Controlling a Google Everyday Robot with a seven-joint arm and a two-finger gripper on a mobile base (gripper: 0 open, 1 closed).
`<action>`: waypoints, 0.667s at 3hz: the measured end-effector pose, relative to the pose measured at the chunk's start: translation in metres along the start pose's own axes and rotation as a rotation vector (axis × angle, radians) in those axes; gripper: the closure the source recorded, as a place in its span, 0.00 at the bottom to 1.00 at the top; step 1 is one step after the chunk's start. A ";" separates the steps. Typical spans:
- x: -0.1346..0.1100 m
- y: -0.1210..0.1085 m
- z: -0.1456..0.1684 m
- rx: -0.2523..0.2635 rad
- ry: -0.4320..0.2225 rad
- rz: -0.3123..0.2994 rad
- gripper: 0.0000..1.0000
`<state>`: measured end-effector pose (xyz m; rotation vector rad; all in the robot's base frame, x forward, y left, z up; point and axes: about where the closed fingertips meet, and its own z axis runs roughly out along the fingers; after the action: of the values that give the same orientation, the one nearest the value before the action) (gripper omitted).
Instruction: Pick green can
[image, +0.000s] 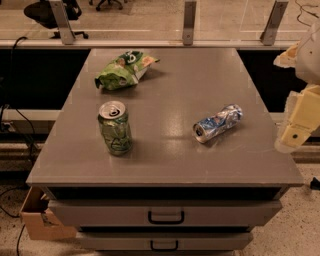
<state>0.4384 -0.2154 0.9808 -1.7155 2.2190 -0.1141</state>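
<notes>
The green can (115, 128) stands upright on the left half of the grey table (175, 95), its silver pull-tab top facing up and its body slightly dented. My gripper (295, 132) hangs at the far right edge of the view, beyond the table's right side and well away from the can. It holds nothing that I can see.
A green foil snack bag (124, 69) lies at the back left of the table. A crushed blue-and-silver can (218, 123) lies on its side right of centre. Two drawers (166, 216) sit below the tabletop. A cardboard box (41, 216) stands on the floor at lower left.
</notes>
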 end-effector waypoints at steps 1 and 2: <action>0.000 0.000 0.000 0.000 0.000 0.000 0.00; -0.018 -0.004 0.019 -0.037 -0.050 -0.015 0.00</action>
<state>0.4517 -0.1967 0.9672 -1.7349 2.1860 -0.0330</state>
